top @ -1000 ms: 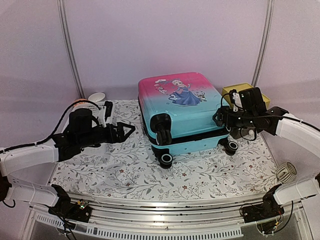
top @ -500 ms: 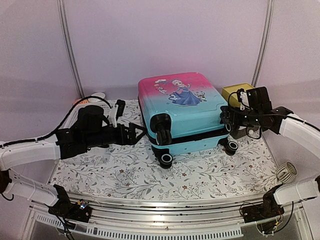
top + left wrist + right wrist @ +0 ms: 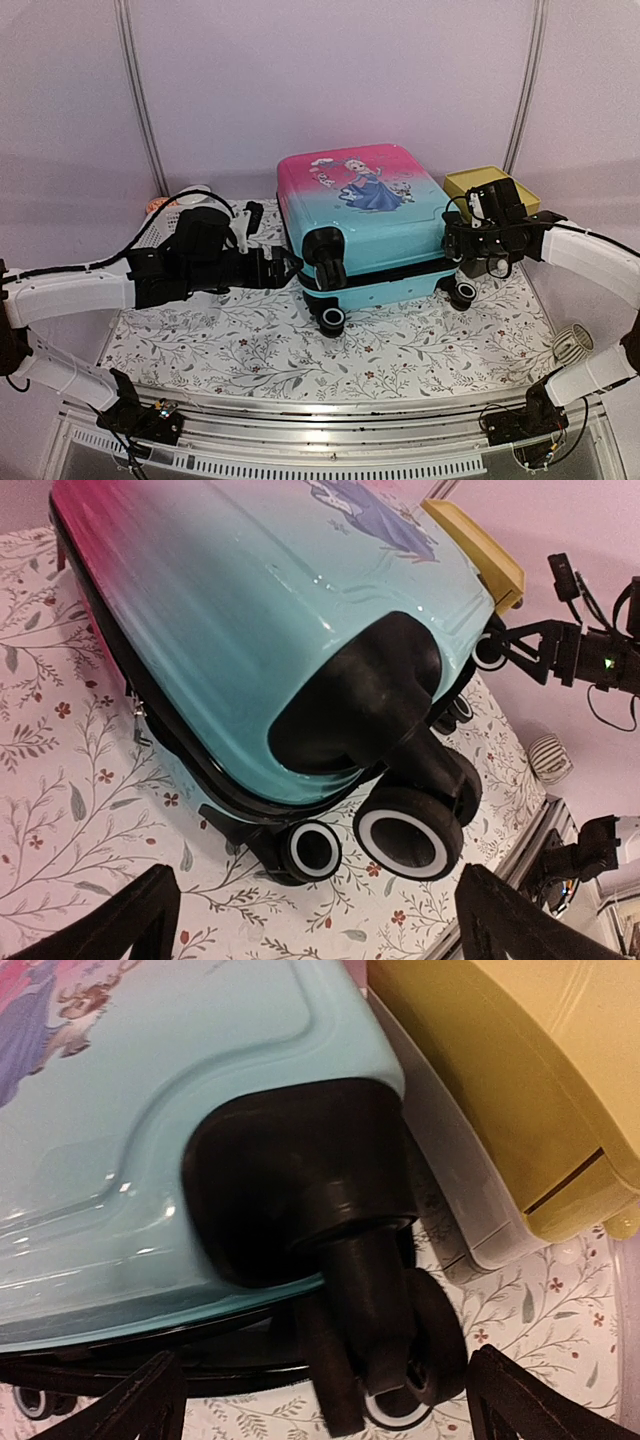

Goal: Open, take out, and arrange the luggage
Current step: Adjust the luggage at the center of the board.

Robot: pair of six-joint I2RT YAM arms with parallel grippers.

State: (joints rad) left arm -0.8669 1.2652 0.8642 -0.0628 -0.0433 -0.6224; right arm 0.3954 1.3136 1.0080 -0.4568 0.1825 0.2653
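Note:
The luggage [image 3: 365, 215] lies flat and closed on the flowered mat, princess print up and wheels toward me. Its black zipper band runs round the side. My left gripper [image 3: 287, 266] is open beside the near left corner, level with the zipper band. In the left wrist view its fingers [image 3: 140, 915] stand wide apart in front of the luggage [image 3: 250, 610] and the left wheels [image 3: 405, 830]. My right gripper [image 3: 456, 246] is open at the near right corner. In the right wrist view its fingers [image 3: 510, 1390] straddle the right wheel [image 3: 425, 1345] without touching it.
A yellow-topped drawer box [image 3: 490, 183] stands against the luggage's right side and also shows in the right wrist view [image 3: 520, 1090]. A white basket [image 3: 170, 218] sits at the back left, mostly behind my left arm. A ribbed pale object [image 3: 572, 345] lies at the right edge.
My left arm has swung right and reached the luggage's near left corner. My right gripper has shifted slightly down and right. The luggage has not moved.

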